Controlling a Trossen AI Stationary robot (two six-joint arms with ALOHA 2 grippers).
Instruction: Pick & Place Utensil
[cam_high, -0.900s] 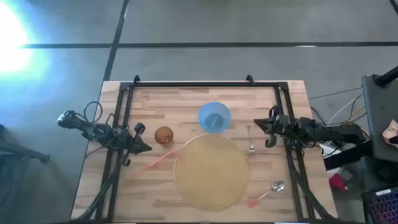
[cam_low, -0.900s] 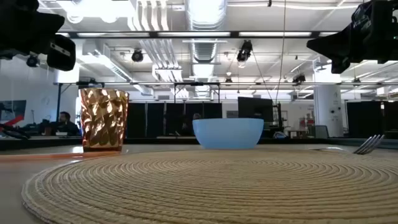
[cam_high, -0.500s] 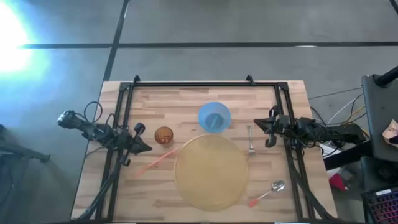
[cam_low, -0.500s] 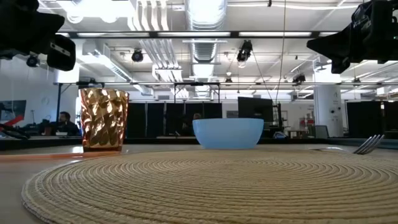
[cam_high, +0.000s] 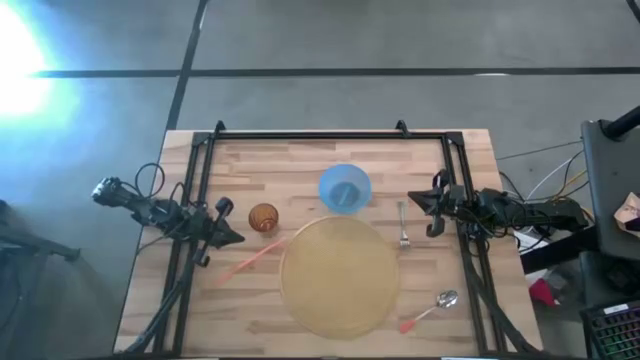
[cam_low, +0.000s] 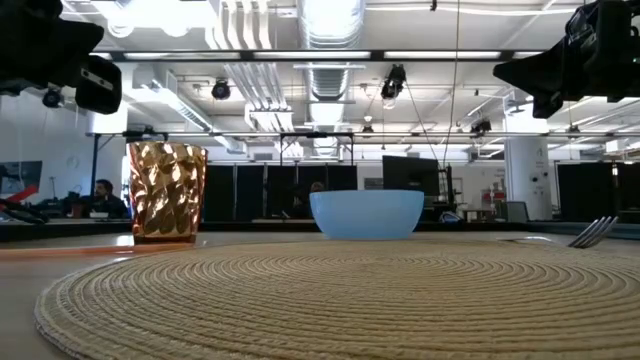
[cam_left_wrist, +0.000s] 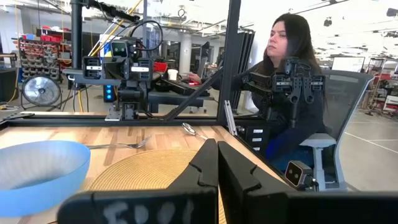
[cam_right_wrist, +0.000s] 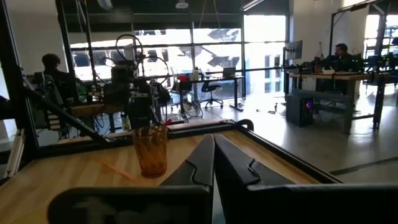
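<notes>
Fork (cam_high: 403, 227) lies flat on the table (cam_high: 300, 160) between the mat (cam_high: 340, 277) and my right gripper (cam_high: 432, 213), whose fingers are pressed together. It looks light, stiff and slippery; I would pinch mid-handle. Bowl (cam_high: 345, 188) sits near, spoon (cam_high: 430, 310) well apart. My left gripper (cam_high: 228, 220), also closed, waits by the cup (cam_high: 263, 217).

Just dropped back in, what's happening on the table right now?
Nothing is being handled. The left pincer hangs shut beside the amber cup, and the right pincer hangs shut near the fork. The pink utensil, the spoon, the blue bowl and the woven mat lie untouched.
</notes>
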